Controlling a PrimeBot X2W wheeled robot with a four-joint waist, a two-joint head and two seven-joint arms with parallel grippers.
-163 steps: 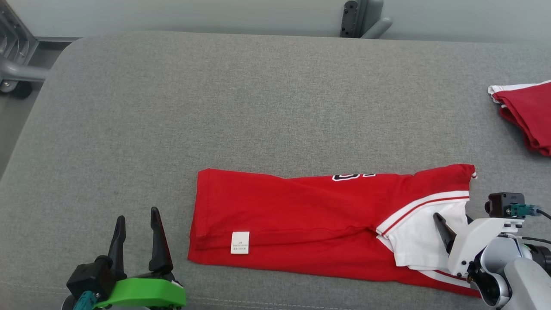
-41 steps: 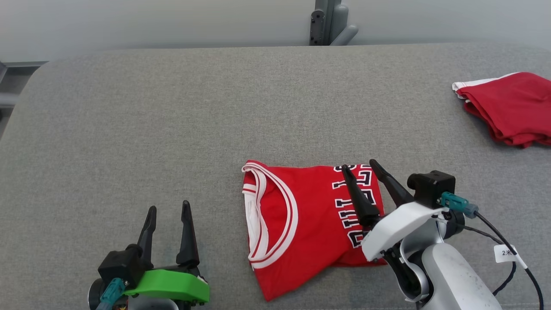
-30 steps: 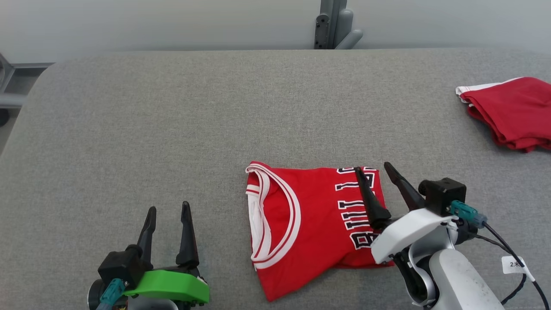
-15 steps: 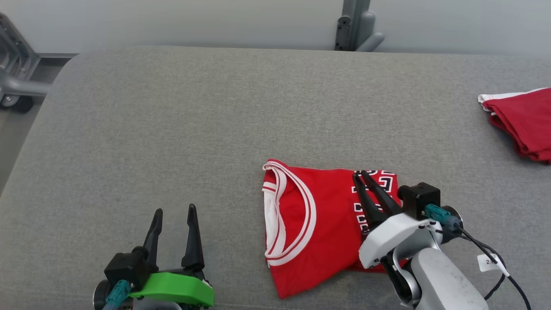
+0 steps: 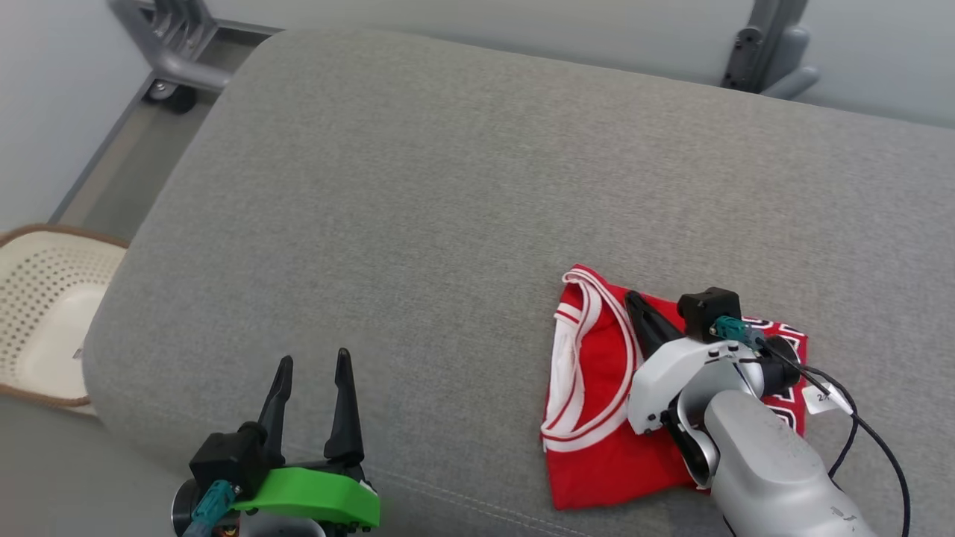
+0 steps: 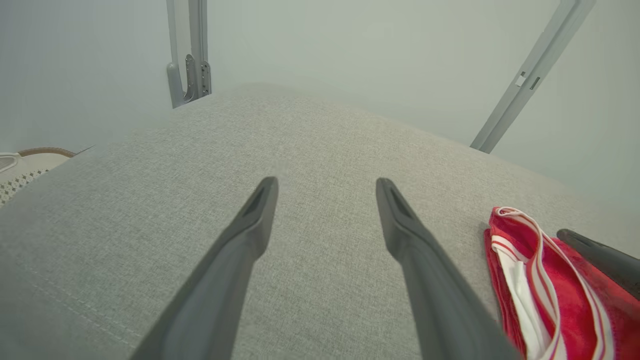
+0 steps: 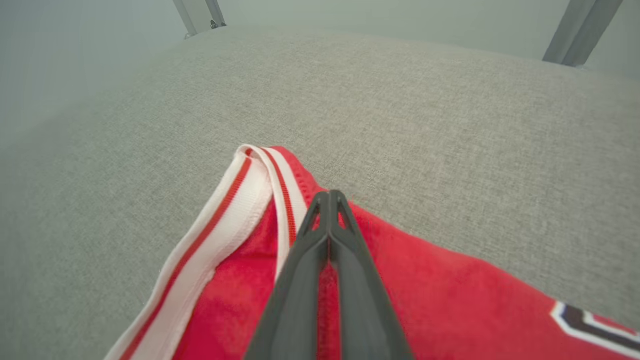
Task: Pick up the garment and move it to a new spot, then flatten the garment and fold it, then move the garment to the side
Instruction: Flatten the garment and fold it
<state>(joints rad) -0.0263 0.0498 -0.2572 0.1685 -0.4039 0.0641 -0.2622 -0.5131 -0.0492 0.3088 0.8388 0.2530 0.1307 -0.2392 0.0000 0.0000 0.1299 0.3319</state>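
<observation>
Folded red jersey (image 5: 597,470) on bench (image 5: 418,186), right end effector (image 5: 634,298) laid on it with fingers together, left end effector (image 5: 314,356) held wide

Loads of bare counter (image 5: 418,186) ahead of my left gripper (image 5: 314,359), right out to the far edge. Right side's crowded: the folded jersey (image 5: 597,455) with my right gripper (image 5: 636,300) lying over it, jaws together. Basket (image 5: 45,298) sits down past the left edge.
</observation>
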